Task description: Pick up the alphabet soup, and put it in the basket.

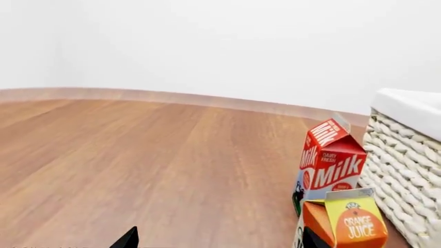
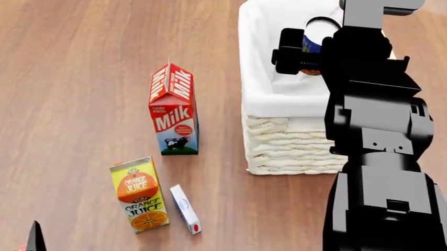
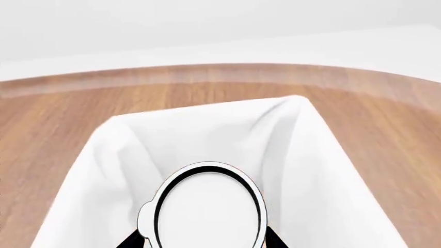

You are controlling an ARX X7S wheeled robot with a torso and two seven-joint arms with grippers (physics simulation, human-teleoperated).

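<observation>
We see the wooden tabletop (image 2: 84,63) spread out under everything, and on it the basket (image 2: 286,141), directly below our right gripper (image 3: 200,243). The right arm (image 2: 377,157) reaches over the basket's cloth-lined opening, and in the right wrist view the white lining fills the space beneath and beyond the gripper. The gripper is closed on the alphabet soup (image 3: 206,206): the dark fingers flank the can on both sides, and its pale lid faces the wrist camera. In the head view the can's blue label peeks out beside the arm, over the basket's interior and not yet resting on the lining, as far as we can judge.

Off to the right gripper's left, well apart from it, stand the milk carton (image 2: 173,112) and the orange juice carton (image 2: 138,193), with a small white box (image 2: 186,209) lying just beside the juice. Our left gripper (image 1: 214,240) shows only two dark fingertips with a wide gap between them, holding nothing, close to the juice carton.

The task looks nearly done; what remains is the release. We judge the main risk to be letting go too high, so the can bounces or tips on the soft lining, or letting go too close to the rim, so it rolls out. Withdrawing the arm carelessly could also snag the folded cloth and drag the basket.
</observation>
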